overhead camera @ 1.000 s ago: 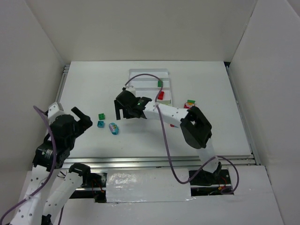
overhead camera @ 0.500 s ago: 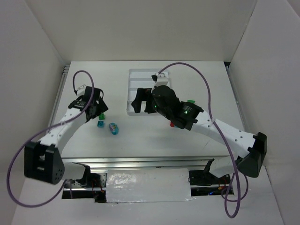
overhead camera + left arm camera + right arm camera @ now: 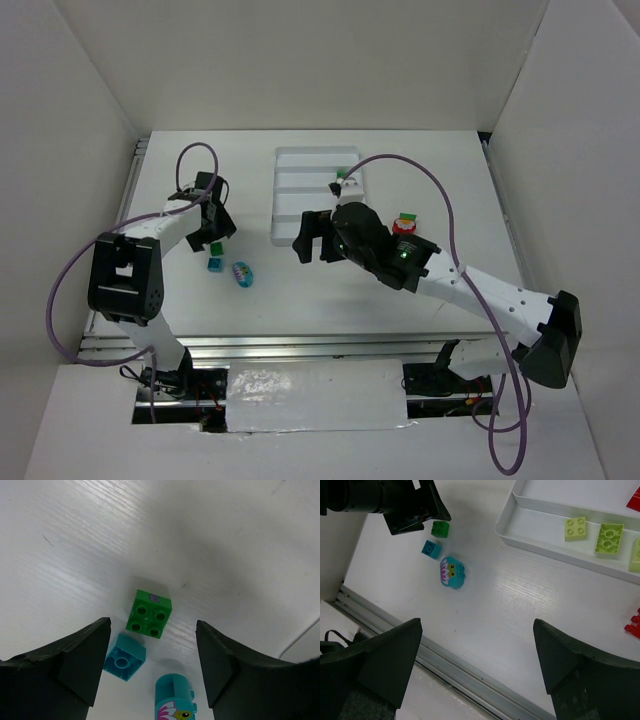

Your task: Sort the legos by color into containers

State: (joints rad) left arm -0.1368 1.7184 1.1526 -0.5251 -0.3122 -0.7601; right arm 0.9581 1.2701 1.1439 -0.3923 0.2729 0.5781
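Note:
My left gripper (image 3: 214, 234) is open and hovers low over a dark green brick (image 3: 149, 613), which lies between its fingers (image 3: 80, 660) on the table. A small teal brick (image 3: 125, 656) and a rounded teal brick with a painted face (image 3: 175, 700) lie just nearer. My right gripper (image 3: 312, 240) is open and empty, above the table near the white tray's (image 3: 298, 186) near end. In the right wrist view the tray's nearest compartment (image 3: 530, 527) holds pale yellow-green bricks (image 3: 575, 528). The same view shows the green brick (image 3: 440, 528), teal brick (image 3: 431, 549) and face brick (image 3: 452, 572).
A red brick (image 3: 404, 228) with a green piece (image 3: 407, 216) lies right of the tray. A green brick (image 3: 341, 178) shows at the tray's far right. White walls enclose the table. A metal rail (image 3: 470, 680) runs along the near edge.
My left arm has swung out from its base to the green brick and settled over it. My right gripper has moved up and to the right, staying near the tray's near end.

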